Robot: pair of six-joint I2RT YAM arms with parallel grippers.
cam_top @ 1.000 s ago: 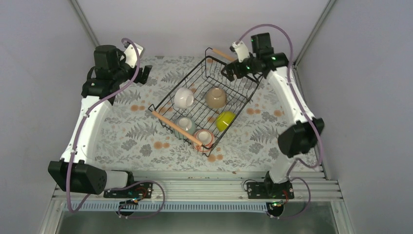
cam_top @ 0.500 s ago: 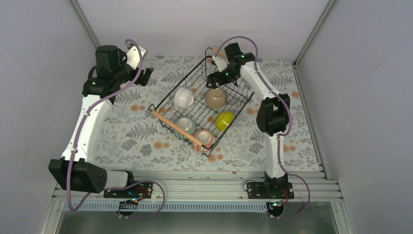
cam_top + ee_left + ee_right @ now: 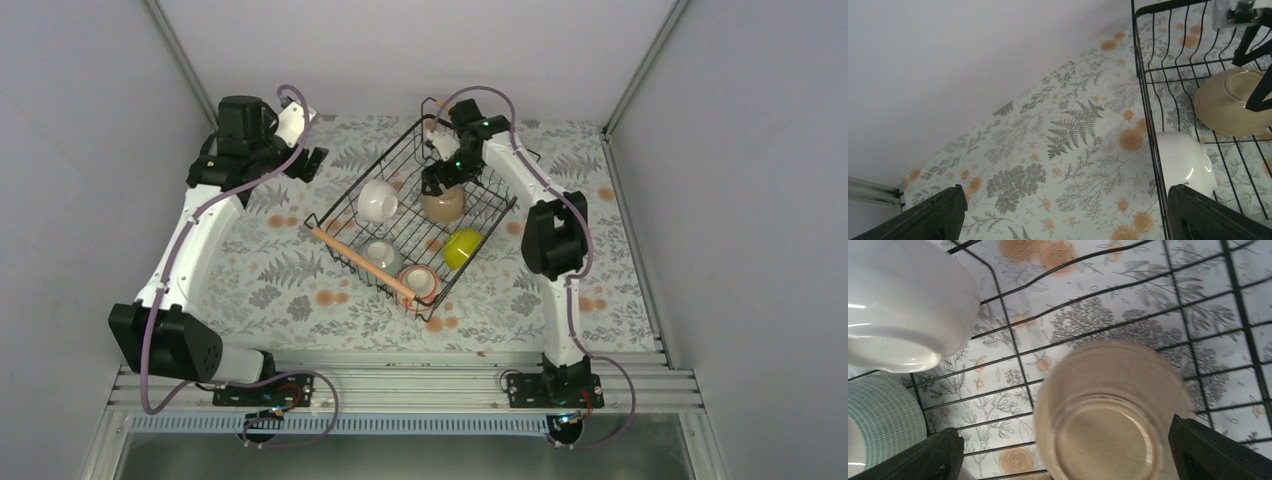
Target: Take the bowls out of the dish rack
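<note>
The black wire dish rack (image 3: 395,170) stands mid-table and holds the white bowl (image 3: 377,200), tan-beige bowl (image 3: 443,203), yellow-green bowl (image 3: 462,247), pale mint bowl (image 3: 381,256) and pinkish patterned bowl (image 3: 420,285). My right gripper (image 3: 440,182) hangs open just above the upturned tan-beige bowl (image 3: 1113,410), its fingers (image 3: 1218,452) wide on either side; the white bowl (image 3: 903,300) and mint bowl (image 3: 883,420) lie to its left. My left gripper (image 3: 308,160) is open and empty over the mat, left of the rack (image 3: 1148,115).
The rack has light wooden handles at the near-left (image 3: 362,262) and far end (image 3: 432,125). The floral mat (image 3: 270,270) covers the table. Grey walls enclose the back and sides; a metal rail (image 3: 400,385) runs along the near edge.
My right arm has swung left and down from the rack's far-right corner into the rack, over the tan-beige bowl. My left arm has shifted slightly right. The bowls have not moved.
</note>
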